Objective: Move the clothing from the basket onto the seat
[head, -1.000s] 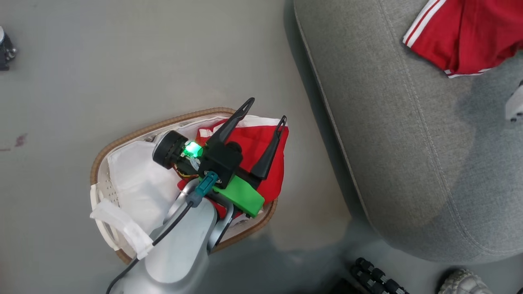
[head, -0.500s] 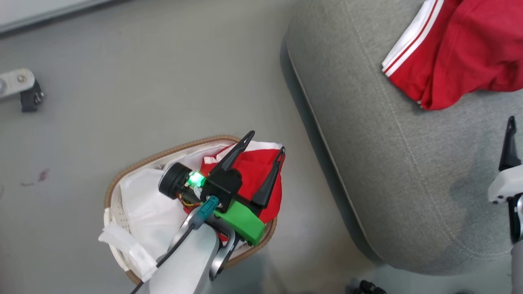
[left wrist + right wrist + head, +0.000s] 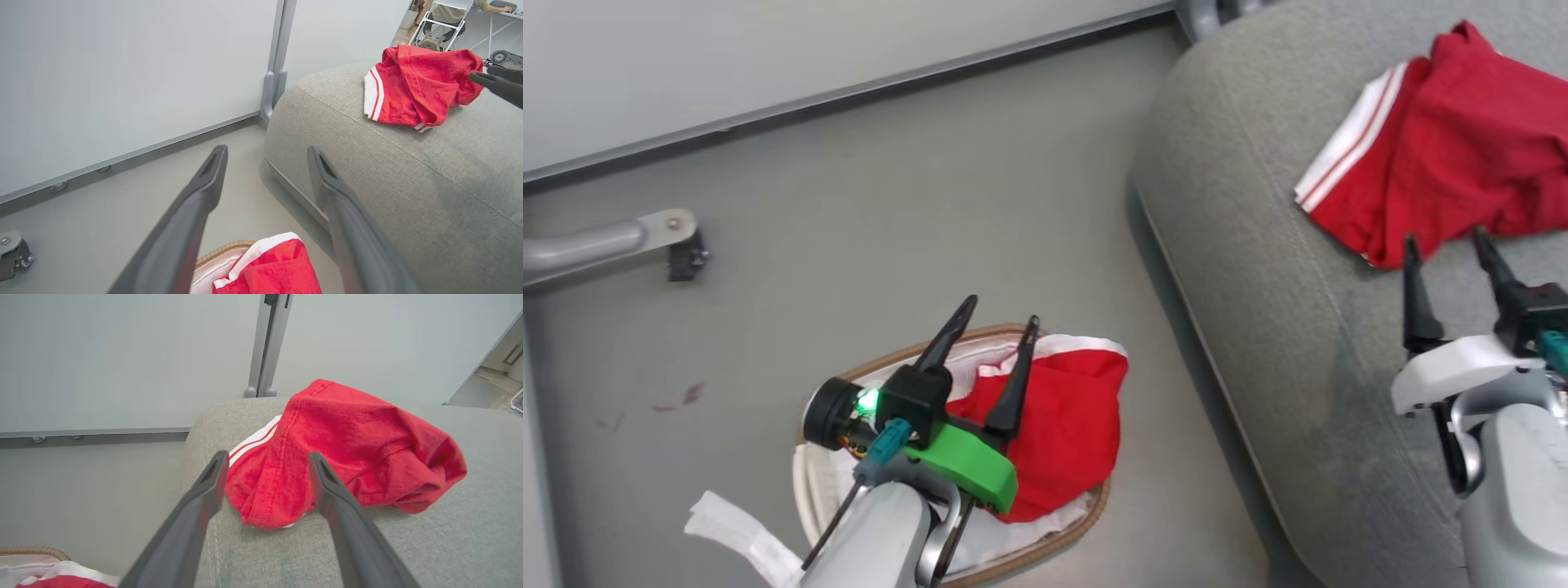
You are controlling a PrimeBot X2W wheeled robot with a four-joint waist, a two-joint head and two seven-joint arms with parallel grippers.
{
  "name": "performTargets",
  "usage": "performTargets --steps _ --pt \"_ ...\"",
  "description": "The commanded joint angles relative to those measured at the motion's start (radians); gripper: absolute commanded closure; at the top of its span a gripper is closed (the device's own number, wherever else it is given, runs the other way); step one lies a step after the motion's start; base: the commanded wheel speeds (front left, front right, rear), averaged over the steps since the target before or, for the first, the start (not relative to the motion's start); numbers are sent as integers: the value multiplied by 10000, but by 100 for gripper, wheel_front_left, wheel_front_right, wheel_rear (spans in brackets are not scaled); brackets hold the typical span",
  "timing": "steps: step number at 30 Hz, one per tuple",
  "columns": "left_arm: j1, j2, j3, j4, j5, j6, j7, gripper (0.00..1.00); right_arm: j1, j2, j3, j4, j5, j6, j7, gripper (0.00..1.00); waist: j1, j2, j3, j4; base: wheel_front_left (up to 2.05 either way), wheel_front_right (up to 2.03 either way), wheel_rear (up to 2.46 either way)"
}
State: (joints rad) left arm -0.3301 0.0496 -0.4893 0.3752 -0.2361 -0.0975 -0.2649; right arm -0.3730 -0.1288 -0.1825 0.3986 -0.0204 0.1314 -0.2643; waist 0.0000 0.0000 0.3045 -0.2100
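One red piece of clothing (image 3: 1445, 171) (image 3: 412, 85) (image 3: 347, 457) with white stripes lies crumpled on the grey seat (image 3: 1258, 327) (image 3: 408, 183) (image 3: 408, 547). My right gripper (image 3: 1444, 237) (image 3: 268, 455) is open with nothing between its fingers, its tips at the garment's near edge. On the floor beside the seat stands the basket (image 3: 1086, 523) (image 3: 222, 249) (image 3: 32, 551). Another red piece of clothing (image 3: 1066, 429) (image 3: 271, 271) lies in it over the white liner. My left gripper (image 3: 1002, 310) (image 3: 267, 149) hangs open and empty above the basket.
A pale wall panel with a grey base rail (image 3: 849, 90) runs behind the basket. A metal leg with a caster (image 3: 678, 245) (image 3: 12, 253) stands on the floor at the left. A post foot (image 3: 271, 94) meets the seat's far corner.
The head camera has tilted up, shifting the whole picture. My right gripper has come into the head view, open, at the garment on the seat. The left gripper stays open over the basket.
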Motion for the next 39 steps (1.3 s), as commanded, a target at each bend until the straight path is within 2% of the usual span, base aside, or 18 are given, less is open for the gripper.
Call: performTargets --steps 1,11,22,31,39 --pt "183 27 120 -47 -65 129 7 0 119 64 177 -64 106 -14 -2 0 0 0 -475 756 0 0 0" --pt "676 24 1598 111 24 670 8 0 253 445 1370 30 341 -14 -2 0 0 0 -964 1847 0 0 0" --pt "1516 21 3117 474 268 689 8 0 1030 684 1725 79 230 -14 -2 0 0 0 -1666 2257 0 0 0" --pt "2438 24 3554 396 162 732 7 0 1849 757 1770 79 387 -14 -2 0 0 0 -2259 2216 0 0 0" --pt "3061 22 3403 356 -222 767 9 0 2276 760 1897 109 645 -14 -2 0 0 0 -2466 2141 0 0 0"
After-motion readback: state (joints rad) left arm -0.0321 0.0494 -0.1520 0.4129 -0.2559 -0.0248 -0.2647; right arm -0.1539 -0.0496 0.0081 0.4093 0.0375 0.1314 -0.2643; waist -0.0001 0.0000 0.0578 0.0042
